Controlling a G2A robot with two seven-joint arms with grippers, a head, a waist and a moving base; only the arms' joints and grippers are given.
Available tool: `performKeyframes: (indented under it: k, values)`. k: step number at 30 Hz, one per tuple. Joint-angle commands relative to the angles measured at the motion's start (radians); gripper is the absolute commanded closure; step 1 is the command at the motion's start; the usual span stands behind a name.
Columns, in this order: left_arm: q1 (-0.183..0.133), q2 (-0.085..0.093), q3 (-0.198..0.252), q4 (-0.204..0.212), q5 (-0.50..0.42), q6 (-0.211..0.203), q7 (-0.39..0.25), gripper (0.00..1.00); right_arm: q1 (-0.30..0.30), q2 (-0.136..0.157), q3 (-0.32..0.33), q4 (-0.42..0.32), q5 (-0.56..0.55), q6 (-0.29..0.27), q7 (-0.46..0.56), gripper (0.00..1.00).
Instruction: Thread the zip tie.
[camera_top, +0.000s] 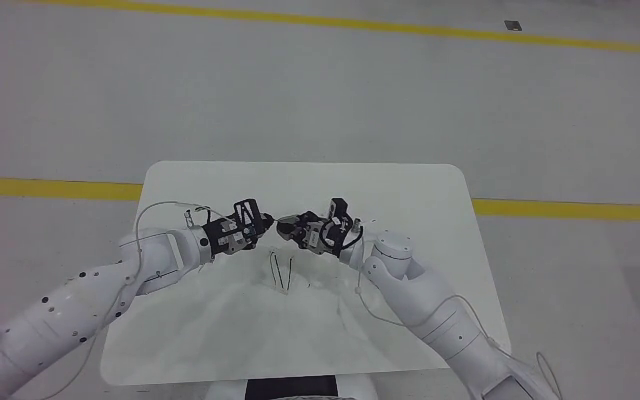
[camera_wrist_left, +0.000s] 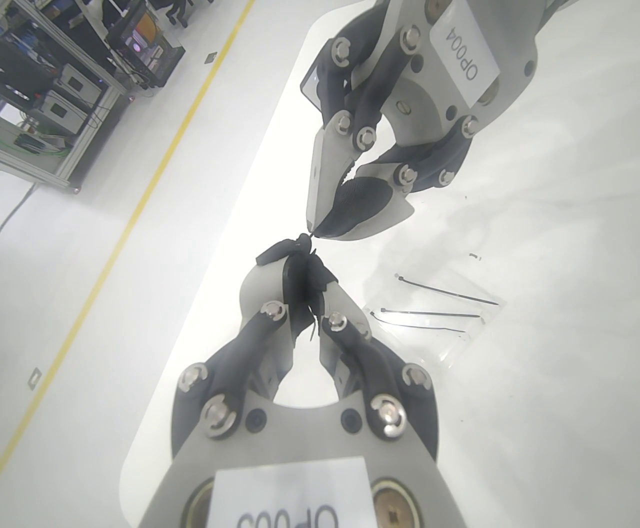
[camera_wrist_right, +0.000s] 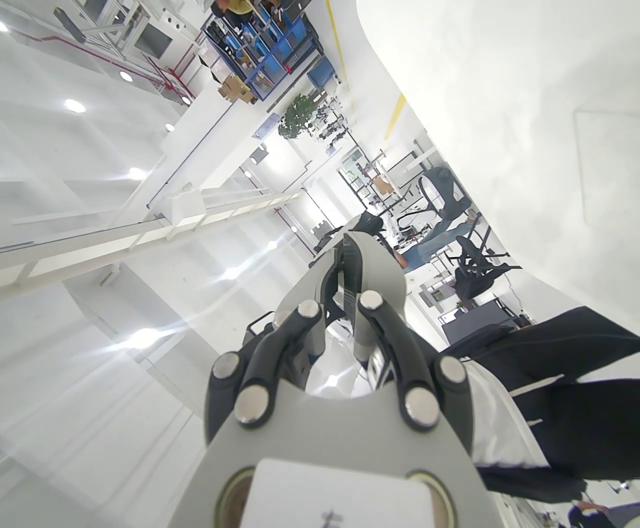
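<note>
Mid-frame from above, our left claw (camera_top: 265, 222) pinches the zip tie (camera_wrist_left: 300, 242) along its fingers, end pointing frame-right. Our right claw (camera_top: 283, 223), pressed together, touches that end.

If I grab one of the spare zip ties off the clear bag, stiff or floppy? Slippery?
Probably springy, not limp: the spare zip ties lie nearly straight, one slightly bowed. Likely light and thin, so hard to pinch flat. The glossy clear bag may slide underneath.
</note>
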Motion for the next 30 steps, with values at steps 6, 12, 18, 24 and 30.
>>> performKeyframes:
  k: [6, 12, 18, 24, 30]
  values:
    - [0.0, 0.0, 0.0, 0.0, 0.0, 0.0, 0.0, 0.0, -0.013, -0.003, 0.018, -0.002, -0.019, -0.007, 0.003, 1.0]
    - [0.003, 0.0, -0.015, -0.001, 0.0, 0.004, 0.001, 0.0, -0.031, 0.002, 0.056, -0.002, -0.038, -0.026, 0.015, 1.0]
    - [0.026, 0.024, -0.039, -0.009, -0.103, -0.007, 0.078, 0.0, -0.052, 0.018, 0.102, -0.018, -0.139, -0.082, 0.082, 1.0]
    - [-0.006, 0.084, 0.014, 0.006, -0.235, -0.007, 0.124, 0.0, -0.068, 0.034, 0.133, -0.028, -0.27, -0.138, 0.161, 1.0]
    - [-0.049, 0.124, 0.087, -0.001, -0.286, -0.007, 0.178, 0.0, -0.069, 0.038, 0.139, -0.025, -0.311, -0.172, 0.192, 1.0]
